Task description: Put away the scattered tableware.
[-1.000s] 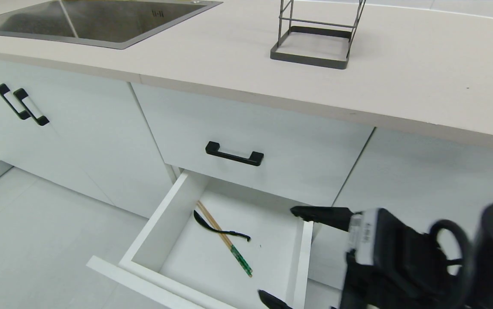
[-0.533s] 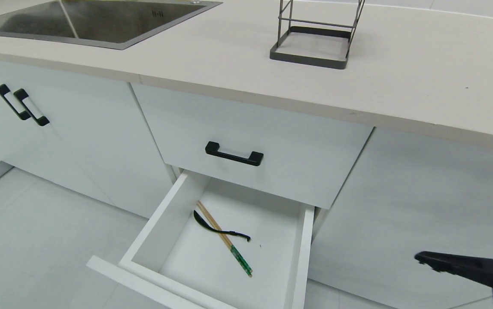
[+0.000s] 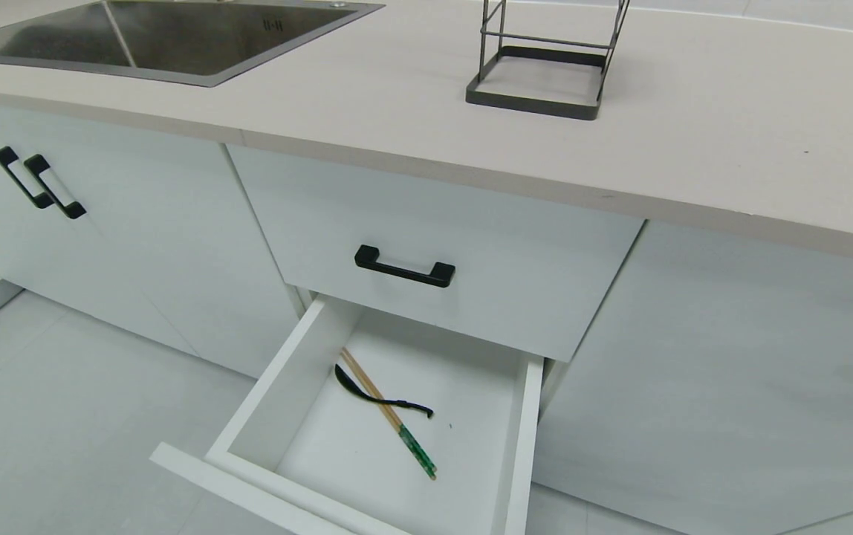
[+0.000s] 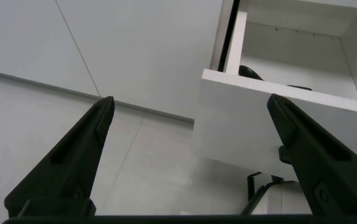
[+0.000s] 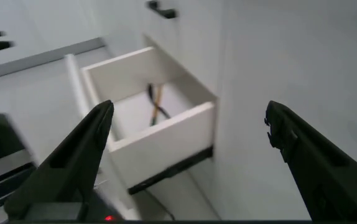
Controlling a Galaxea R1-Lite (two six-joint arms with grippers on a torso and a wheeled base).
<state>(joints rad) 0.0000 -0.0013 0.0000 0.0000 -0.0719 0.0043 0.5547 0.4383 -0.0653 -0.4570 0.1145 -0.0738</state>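
Head view: rack (image 3: 530,105), sink (image 3: 174,37) above open drawer (image 3: 278,386) holding chopsticks (image 3: 397,425); left tool (image 4: 190,102), right tool (image 5: 190,109) spread.

Head camera looks down on the drawer (image 3: 278,394); both wrist cameras face it lower

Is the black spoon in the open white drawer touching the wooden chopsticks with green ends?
Touching. The head view shows the black spoon lying across the wooden chopsticks, its thin handle crossing over them.

No lettering or number can be read anywhere from here; a small dark mark (image 3: 270,24) on the wall of the sink (image 3: 174,41) is too tiny to make out
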